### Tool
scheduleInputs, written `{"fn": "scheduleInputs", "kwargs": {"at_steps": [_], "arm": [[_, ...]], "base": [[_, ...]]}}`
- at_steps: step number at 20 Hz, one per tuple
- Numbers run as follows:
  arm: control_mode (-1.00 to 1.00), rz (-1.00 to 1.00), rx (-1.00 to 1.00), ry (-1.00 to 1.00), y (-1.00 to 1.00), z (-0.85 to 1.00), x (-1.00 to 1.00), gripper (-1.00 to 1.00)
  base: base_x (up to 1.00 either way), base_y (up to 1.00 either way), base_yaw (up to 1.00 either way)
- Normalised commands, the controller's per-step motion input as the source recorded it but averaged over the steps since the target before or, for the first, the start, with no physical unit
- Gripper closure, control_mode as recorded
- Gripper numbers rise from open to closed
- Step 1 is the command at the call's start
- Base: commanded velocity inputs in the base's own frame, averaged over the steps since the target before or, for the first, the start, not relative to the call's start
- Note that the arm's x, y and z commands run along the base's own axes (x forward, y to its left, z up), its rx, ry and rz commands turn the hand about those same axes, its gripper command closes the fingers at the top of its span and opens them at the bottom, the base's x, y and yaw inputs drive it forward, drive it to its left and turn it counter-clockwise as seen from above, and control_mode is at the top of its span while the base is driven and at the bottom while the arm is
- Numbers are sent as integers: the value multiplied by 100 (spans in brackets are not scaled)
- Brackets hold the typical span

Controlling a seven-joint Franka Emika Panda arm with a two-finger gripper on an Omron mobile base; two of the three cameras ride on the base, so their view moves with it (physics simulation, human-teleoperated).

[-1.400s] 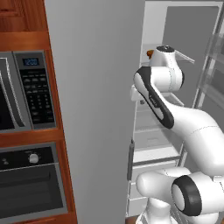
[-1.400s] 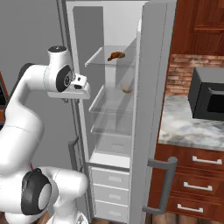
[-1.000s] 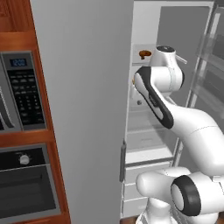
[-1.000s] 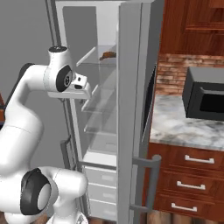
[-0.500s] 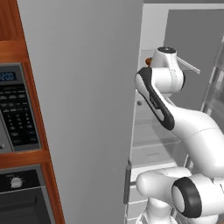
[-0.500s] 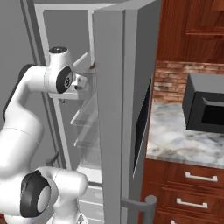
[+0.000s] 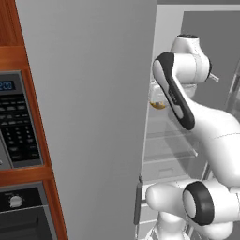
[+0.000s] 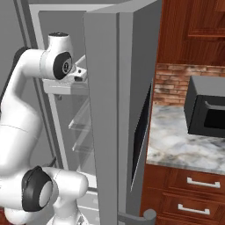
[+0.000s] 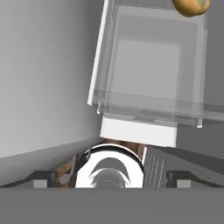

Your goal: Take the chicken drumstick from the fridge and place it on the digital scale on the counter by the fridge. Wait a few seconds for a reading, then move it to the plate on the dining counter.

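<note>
White-shelved fridge (image 8: 110, 88) interior, round orange-brown item (image 9: 191, 6) on glass shelf (image 9: 148, 65); gripper fingers (image 9: 43, 178) apart.

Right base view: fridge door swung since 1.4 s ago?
Cannot tell. The fridge door now covers the shelves, but the whole fridge slid left against the microwave: the camera moved.

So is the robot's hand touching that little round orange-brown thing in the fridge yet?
Apart. In the hand view the round orange-brown thing sits far up on a clear shelf, well beyond the gripper and its dark fingertips.

Fridge (image 8: 57, 26) interior open ahead; door (image 8: 118, 110) flanks arm, glass shelves (image 9: 148, 96) below.
</note>
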Motion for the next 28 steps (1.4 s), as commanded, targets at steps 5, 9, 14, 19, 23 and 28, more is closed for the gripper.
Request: {"fn": "scheduleInputs", "kwargs": {"at_steps": [5,9,14,19,23,28], "arm": [[-100,0,0,-51,-29,49,-78,-100],[-100,0,0,-46,-23,34,-19,-100],[-100,0,0,-47,-19,29,0,-100],[-100,0,7,-38,-1,30,23,-100],[-100,0,15,-12,0,35,29,-100],[-100,0,16,3,0,21,63,-100]], "base": [[0,0,0],[0,0,0],[0,0,0],[0,0,0],[0,0,0],[0,0,0]]}}
